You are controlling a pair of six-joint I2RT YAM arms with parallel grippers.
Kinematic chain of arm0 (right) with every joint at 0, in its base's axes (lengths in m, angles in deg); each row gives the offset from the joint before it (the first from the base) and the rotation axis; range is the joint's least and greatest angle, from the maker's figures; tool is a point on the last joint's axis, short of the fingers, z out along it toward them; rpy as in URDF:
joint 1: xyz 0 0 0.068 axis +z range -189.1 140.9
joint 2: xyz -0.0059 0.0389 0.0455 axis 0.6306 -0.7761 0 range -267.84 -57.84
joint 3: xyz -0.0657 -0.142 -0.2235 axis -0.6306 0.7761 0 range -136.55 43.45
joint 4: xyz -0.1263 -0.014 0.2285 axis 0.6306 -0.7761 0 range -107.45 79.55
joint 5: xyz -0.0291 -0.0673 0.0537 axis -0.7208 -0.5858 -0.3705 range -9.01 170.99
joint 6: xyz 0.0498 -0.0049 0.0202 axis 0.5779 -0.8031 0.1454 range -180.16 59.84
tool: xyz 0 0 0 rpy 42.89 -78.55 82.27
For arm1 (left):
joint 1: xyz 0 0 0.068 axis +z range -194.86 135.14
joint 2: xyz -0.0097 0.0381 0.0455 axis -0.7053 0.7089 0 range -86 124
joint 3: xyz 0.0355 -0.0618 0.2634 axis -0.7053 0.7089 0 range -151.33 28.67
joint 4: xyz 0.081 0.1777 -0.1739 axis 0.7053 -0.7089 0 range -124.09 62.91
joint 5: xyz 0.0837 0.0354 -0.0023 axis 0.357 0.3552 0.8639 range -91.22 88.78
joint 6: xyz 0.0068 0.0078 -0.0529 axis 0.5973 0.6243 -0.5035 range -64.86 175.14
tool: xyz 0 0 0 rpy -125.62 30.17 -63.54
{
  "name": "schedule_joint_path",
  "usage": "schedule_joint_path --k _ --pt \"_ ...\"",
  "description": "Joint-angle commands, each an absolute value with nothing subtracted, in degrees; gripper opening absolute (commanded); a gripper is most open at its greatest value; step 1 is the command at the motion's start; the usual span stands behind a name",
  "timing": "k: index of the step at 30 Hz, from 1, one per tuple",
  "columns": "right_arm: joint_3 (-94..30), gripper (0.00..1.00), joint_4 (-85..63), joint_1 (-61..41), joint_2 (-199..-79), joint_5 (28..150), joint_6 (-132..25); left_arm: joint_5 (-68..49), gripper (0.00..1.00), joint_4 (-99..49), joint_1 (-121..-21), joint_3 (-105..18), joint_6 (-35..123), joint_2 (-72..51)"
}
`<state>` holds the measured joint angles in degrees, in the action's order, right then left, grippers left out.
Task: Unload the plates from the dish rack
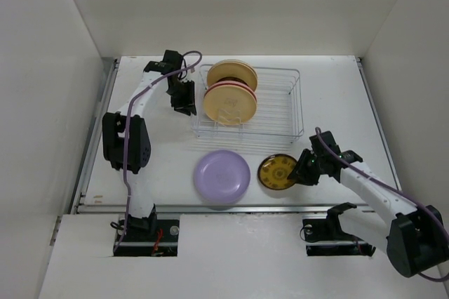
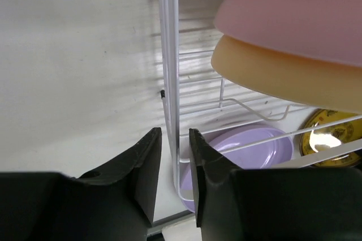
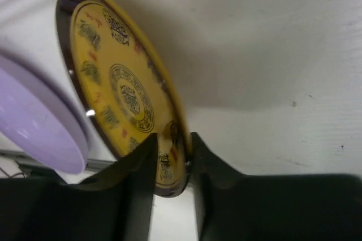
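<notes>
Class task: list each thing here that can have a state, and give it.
dish rack: loaded, plates standing upright inside.
lavender plate: unloaded, lying flat.
yellow plate: unloaded, rim inside right gripper.
left gripper: slightly open, astride rack's corner wire.
right gripper: astride plate rim; grip unclear.

1. A rectangular silver wire dish rack [image 1: 280,106] sits toward the far side of the table.
2. Four round plates stand on edge at its left end: a tan-orange plate [image 1: 230,104] in front, a pink plate [image 1: 228,85] behind it, then a dark brown plate, and a cream plate [image 1: 232,69] rearmost.
3. A round lavender plate [image 1: 222,177] lies flat before the rack.
4. A smaller glossy dark-yellow, brown-patterned plate [image 1: 277,172] lies just right of it.
</notes>
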<state>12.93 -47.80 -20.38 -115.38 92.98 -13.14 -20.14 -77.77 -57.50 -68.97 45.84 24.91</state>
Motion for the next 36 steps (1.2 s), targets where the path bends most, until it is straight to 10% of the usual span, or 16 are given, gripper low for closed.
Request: schedule_joint_path --k 1,13,19,36 --pt "13.9 0.38 -44.3 -20.9 -116.5 90.8 -9.4 -17.1 0.24 -78.9 -58.0 -72.2 49.1 20.2" --pt "8.1 0.68 -50.0 -20.9 -112.9 86.5 -10.7 -5.3 0.54 -74.5 -70.5 -77.4 67.3 17.1" --pt "-1.4 0.92 -58.5 -20.2 -108.6 81.4 -12.5 7.4 0.45 -73.1 -73.9 -83.3 72.4 23.1" --pt "-28.7 1.00 -49.0 -27.2 -132.7 66.0 -21.8 4.2 0.38 -73.5 -73.9 -83.4 72.4 26.8"
